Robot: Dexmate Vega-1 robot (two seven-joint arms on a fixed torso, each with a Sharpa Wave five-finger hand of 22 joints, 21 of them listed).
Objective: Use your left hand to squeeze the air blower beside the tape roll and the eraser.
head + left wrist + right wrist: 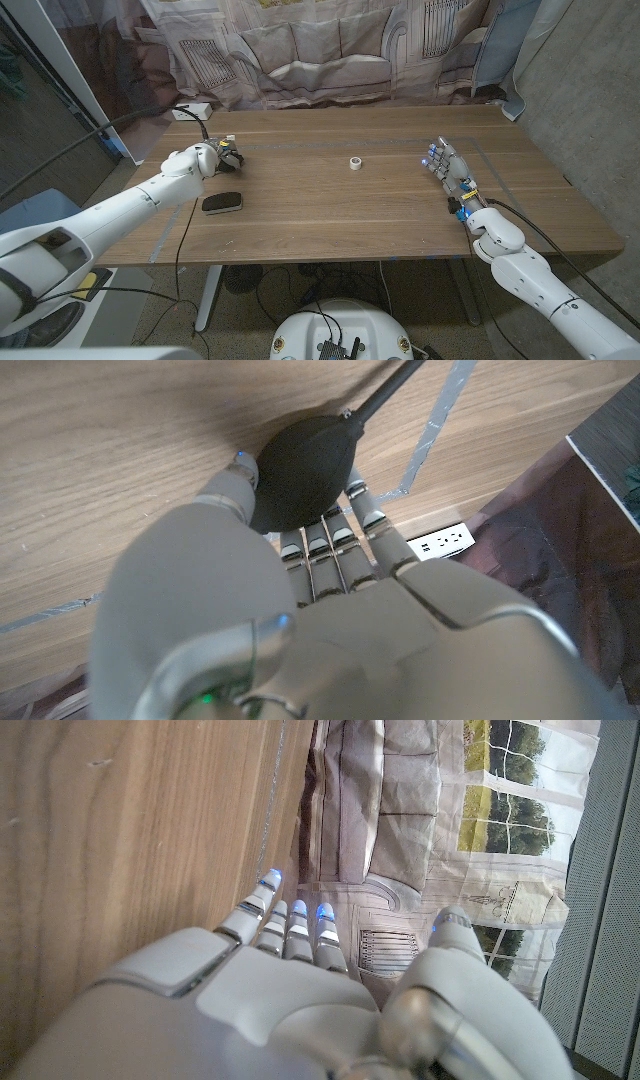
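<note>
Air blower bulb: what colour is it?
Black, clearest in the left wrist view, where the left hand grips the air blower.

Setting: robot test lab or workshop, staged. Evidence: wooden table (pixel 330 215) on metal legs, grey tape lines marking its top; printed backdrop curtain (pixel 330 45) showing sofa and windows behind far edge; white power strip (pixel 192 110) at far left corner; loose cables (pixel 300 290) on floor beneath; bare grey wall (pixel 590 90) at right.

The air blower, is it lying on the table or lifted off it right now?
Cannot tell for sure. The left hand has its fingers around the air blower bulb, close over the table, but any contact underneath is hidden.
</note>
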